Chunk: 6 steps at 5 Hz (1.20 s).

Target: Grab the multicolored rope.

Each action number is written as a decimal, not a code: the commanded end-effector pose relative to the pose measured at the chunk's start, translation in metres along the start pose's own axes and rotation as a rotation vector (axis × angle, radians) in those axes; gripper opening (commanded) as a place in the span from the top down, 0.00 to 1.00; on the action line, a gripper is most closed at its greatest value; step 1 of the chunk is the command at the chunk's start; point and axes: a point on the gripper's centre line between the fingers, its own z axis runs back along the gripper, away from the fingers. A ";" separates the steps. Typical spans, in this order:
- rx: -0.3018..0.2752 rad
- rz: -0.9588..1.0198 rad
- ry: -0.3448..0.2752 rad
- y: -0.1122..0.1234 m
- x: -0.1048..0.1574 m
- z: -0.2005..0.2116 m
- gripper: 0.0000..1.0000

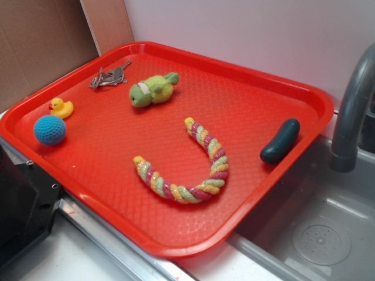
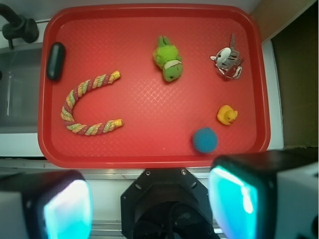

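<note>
Red plastic tray [image 2: 149, 149] fills most of the wrist view, lying beyond the gripper [image 2: 149, 206], whose two fingers [image 2: 62, 209] stand spread wide apart at the bottom of that view, with nothing between them. The multicolored rope [image 2: 75, 112] (pastel yellow, pink, green and white strands twisted together) lies flat on the tray ahead of the left finger, bent into a U whose open end points toward the tray's middle. It is well apart from both fingers and touches no other toy.

Just past the rope, against the tray's rim on the left-finger side, rests a dark green pickle-shaped toy [image 2: 56, 60]. Farther ahead, roughly in line with the gap between the fingers, is a green-and-yellow plush toy [image 2: 168, 59]. Ahead of the right finger sit a blue ball [image 2: 205, 140], nearest to it, then a small yellow rubber duck [image 2: 227, 115], then a bunch of metal keys [image 2: 228, 62] farthest off.

In the exterior view the rope [image 1: 193, 170] shows the same curve near the tray's front edge, and a grey faucet [image 1: 351, 117] stands beside the tray over a sink [image 1: 316, 234]; the gripper is out of that view.
</note>
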 end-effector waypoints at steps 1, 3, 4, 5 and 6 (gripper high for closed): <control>0.000 0.000 0.000 0.000 0.000 0.000 0.00; 0.062 -0.024 0.058 -0.004 0.028 -0.031 0.00; 0.060 -0.035 0.086 -0.011 0.035 -0.045 0.00; 0.038 -0.185 0.122 -0.060 0.030 -0.058 0.00; 0.041 -0.315 0.105 -0.107 0.005 -0.063 0.00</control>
